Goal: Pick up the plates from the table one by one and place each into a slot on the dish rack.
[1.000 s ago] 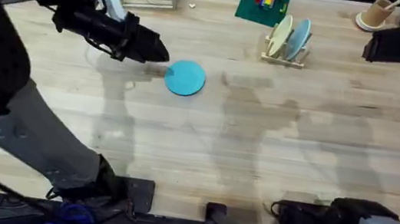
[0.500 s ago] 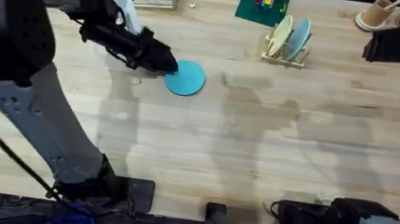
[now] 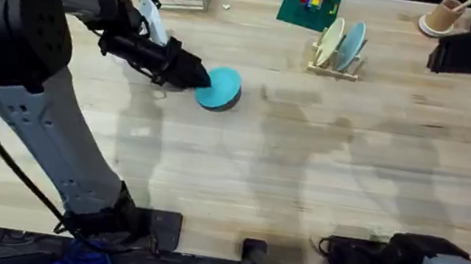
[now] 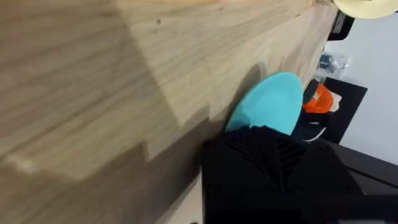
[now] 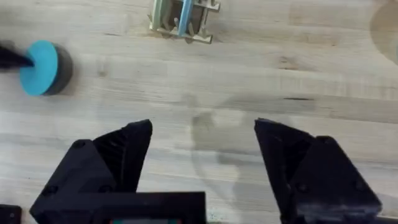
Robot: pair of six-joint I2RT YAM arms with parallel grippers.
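Overhead view shows the turquoise plate [image 3: 219, 88] near the far left-centre of the table [image 3: 302, 177], its near-right edge raised so that a dark shadow sits under it; in the right wrist view the same plate [image 5: 38, 67] reads as tipped, with a shadow beside it. It looks like a small, thin, rigid disc, probably light plastic or melamine, with a smooth face that could slip between hard fingers. Being so flat, it offers no body to hold; the rim is the only purchase, and a pinch across the edge with one finger under and one over seems the sound way to carry it.

That is where the left gripper [image 3: 195, 76] sits, at the plate's left rim. The left wrist view has the plate [image 4: 268, 102] standing on edge against the wood with a black finger [image 4: 273, 162] overlapping its lower part, so the jaws appear shut and pressed against the rim, not clamped on it.

Farther right, near the table's back edge, the dish rack [image 3: 336, 63] already holds a cream plate [image 3: 330, 40] and a pale blue plate [image 3: 352, 45] upright between its pegs. The right gripper [image 5: 202, 143] hangs spread wide and empty over bare wood, well apart from the plate.
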